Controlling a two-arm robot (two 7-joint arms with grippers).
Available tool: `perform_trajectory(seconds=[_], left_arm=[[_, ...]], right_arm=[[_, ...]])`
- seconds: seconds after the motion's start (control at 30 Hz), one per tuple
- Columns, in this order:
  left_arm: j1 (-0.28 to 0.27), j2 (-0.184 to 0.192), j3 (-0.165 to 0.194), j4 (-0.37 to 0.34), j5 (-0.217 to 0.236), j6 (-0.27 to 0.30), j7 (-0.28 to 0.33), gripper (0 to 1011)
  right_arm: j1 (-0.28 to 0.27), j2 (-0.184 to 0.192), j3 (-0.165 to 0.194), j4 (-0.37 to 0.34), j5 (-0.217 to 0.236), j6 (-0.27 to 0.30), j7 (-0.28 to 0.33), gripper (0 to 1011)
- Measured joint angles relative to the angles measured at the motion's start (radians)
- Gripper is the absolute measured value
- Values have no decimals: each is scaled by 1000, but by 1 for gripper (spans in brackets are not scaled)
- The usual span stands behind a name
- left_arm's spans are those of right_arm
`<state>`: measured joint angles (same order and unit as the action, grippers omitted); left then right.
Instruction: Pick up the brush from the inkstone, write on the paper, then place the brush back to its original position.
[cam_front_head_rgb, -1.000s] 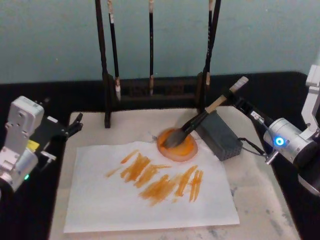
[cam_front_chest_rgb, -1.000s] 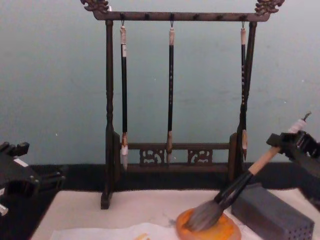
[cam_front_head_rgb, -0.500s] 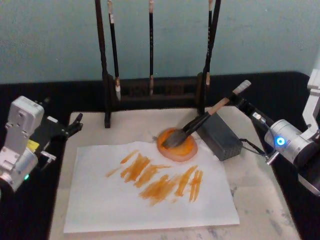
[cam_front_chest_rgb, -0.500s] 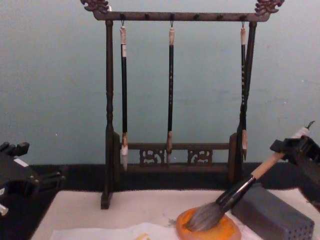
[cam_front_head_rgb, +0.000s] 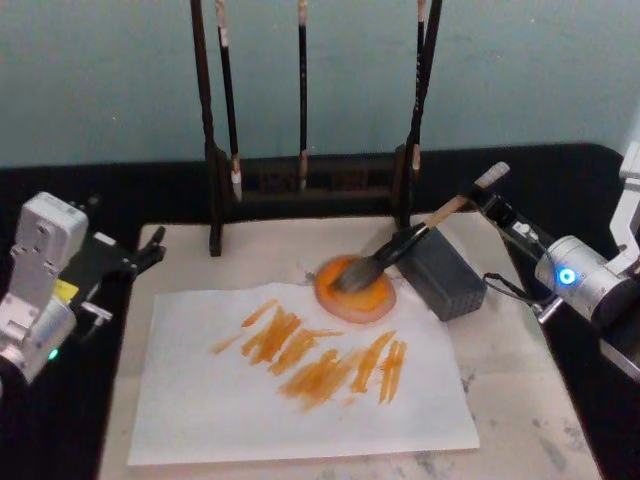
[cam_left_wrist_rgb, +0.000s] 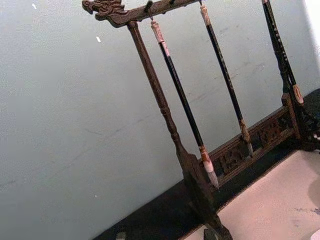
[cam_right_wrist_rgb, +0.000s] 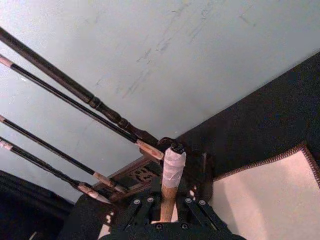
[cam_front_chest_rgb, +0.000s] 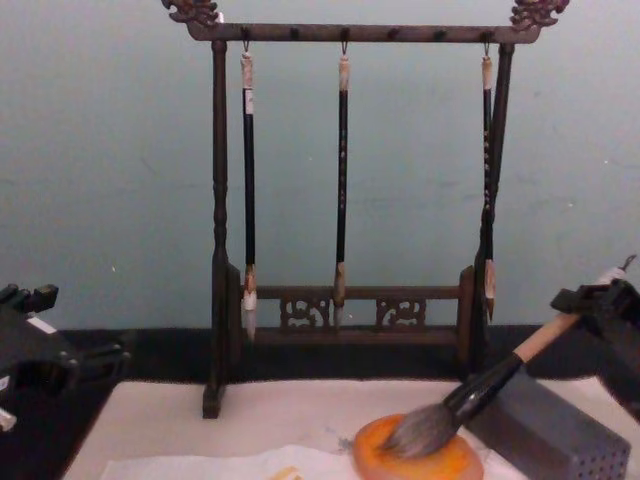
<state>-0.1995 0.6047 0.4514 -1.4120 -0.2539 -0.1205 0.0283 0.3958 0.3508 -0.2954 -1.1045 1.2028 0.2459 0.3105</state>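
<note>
While the brush leans at a slant, its bushy grey bristles sit in the orange inkstone, and its shaft rises to the right, passing over the far end of the grey block just beside the dish. I cannot tell whether the shaft touches that block. The right gripper is closed on the tan handle just below the white-wrapped end; the right wrist view shows the handle running up between the two fingers.

The inkstone rests at the far right corner of the paper, which lies flat on the pale mat and bears a band of orange strokes across its middle. Behind the mat, the dark wooden rack stands on the desk with three thin brushes hanging from it.

The left gripper hangs over the desk at the mat's left edge, well apart from the brush and the dish, holding nothing. It is open.
</note>
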Motion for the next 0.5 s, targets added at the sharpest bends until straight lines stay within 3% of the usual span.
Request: perform_trajectory(seconds=[0.13,0.5], left_arm=[[0,0,0,0,0,0,0,1001],[0,0,0,0,0,0,0,1001]], right_arm=[[23,4,-10,34,4,-1,16,174],[16,3,-7,25,3,-2,14,174]])
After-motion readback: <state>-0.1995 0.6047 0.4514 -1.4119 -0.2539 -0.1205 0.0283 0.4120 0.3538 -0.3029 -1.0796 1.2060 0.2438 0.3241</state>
